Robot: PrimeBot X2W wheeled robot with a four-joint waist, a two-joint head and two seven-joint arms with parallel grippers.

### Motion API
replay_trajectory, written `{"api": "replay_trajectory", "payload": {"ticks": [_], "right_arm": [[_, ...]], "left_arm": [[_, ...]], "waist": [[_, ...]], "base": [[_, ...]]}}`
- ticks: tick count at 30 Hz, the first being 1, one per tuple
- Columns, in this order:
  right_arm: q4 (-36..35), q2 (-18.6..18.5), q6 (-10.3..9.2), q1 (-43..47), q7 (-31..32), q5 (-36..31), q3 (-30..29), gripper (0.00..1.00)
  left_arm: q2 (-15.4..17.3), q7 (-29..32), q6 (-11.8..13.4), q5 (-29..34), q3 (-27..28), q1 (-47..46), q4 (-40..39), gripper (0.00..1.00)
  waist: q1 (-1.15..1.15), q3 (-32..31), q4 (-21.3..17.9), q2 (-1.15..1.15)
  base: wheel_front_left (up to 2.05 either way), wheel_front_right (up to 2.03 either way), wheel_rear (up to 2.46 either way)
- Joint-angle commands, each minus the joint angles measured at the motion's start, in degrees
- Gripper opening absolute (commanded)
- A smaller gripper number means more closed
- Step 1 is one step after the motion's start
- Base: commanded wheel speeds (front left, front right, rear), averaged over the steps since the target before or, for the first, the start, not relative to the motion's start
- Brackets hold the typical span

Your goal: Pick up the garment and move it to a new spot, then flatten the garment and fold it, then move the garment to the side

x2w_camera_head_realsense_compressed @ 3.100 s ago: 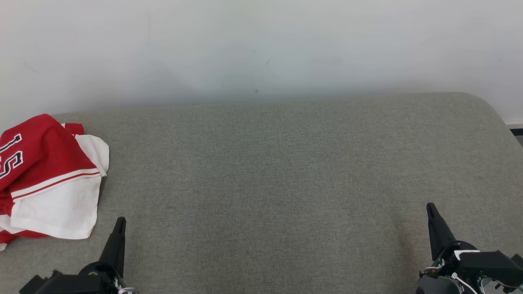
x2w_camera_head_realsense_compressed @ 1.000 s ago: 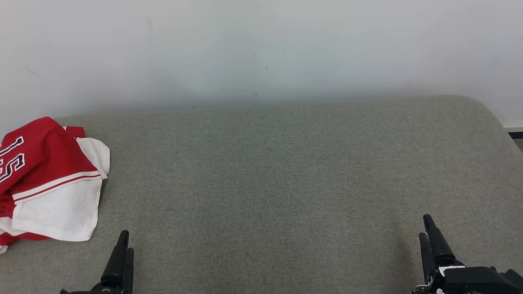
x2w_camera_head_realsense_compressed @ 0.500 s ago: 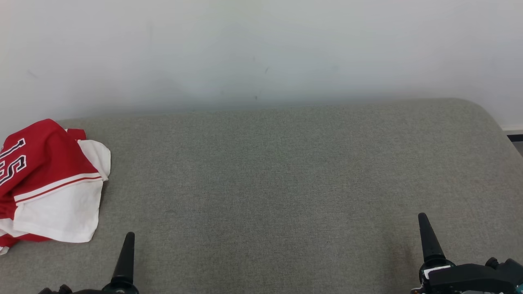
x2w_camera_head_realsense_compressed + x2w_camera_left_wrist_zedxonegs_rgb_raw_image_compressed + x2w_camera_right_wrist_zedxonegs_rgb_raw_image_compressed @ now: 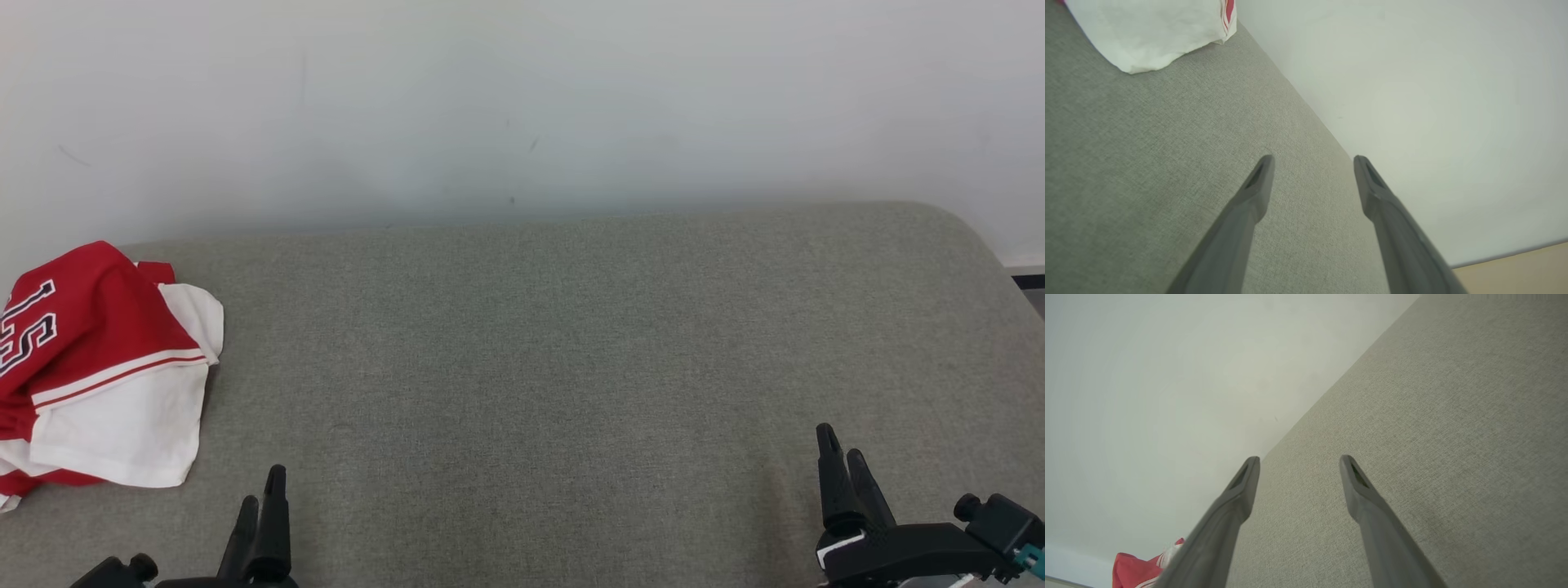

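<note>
- My left claw (image 4: 263, 490) sits low and close to my body, its two dark fingers (image 4: 1249, 204) pointing away from me over the worktop (image 4: 522, 367).
- The left claw is spread wide. There is a clear gap between its fingers and nothing is held between them.
- My right claw (image 4: 839, 443) is well apart from the left one, on the right side of the worktop, and also points away from me.
- The right claw is spread just as wide and has hold of nothing. Bare grey fabric shows between its fingers.
- The garment (image 4: 98, 367) is a red and white sports shirt with black-and-white lettering on the red part.
- It lies in a loose, crumpled heap ahead of my left claw and off to its outer side. It is near that claw but not touching it.
- From my right claw, the garment is far across the worktop, beyond the left claw.
- The garment's white lower panel is the part nearest my left claw, and the red part lies beyond it.
- The worktop is covered in grey-green woven cloth. The stretch between and ahead of my two claws is smooth.
- A plain pale wall (image 4: 522, 106) rises beyond both claws, right behind the worktop's far edge.
</note>
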Motion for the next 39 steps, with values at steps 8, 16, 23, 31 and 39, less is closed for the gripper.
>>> {"api": "replay_trajectory", "payload": {"ticks": [8, 16, 23, 31, 39], "right_arm": [[-0.70, -0.14, -0.05, 0.16, -1.33, -9.44, 0.16, 1.00], [-0.63, -0.10, -0.06, 0.40, -2.43, -16.34, 0.73, 1.00], [-0.71, -0.09, -0.06, 0.79, -3.11, -21.51, 1.03, 1.00], [-0.78, -0.10, -0.07, 1.15, -3.91, -26.40, 1.74, 1.00], [-0.45, -0.12, -0.08, 1.37, -4.71, -29.91, 2.01, 1.00]], "left_arm": [[0.36, -1.86, 0.97, 10.35, -1.67, 0.50, -1.26, 1.00], [0.41, -3.23, 1.64, 17.71, -2.43, 1.09, -1.83, 1.00], [0.44, -4.30, 1.58, 23.21, -2.45, 1.71, -2.13, 1.00], [0.47, -5.49, 2.23, 29.05, -2.80, 2.44, -2.71, 1.00], [0.50, -6.48, 2.57, 32.96, -2.95, 2.95, -3.07, 1.00]], "waist": [[0.00, -0.43, 0.05, 0.00], [0.00, -0.77, -0.06, 0.00], [0.00, -1.15, 0.00, 0.00], [0.00, -1.48, 0.10, 0.00], [0.00, -1.72, 0.23, 0.00]], "base": [[0.00, 0.00, 0.00], [0.00, 0.00, 0.00], [0.00, 0.00, 0.00], [0.00, 0.00, 0.00], [0.00, 0.00, 0.00]]}}
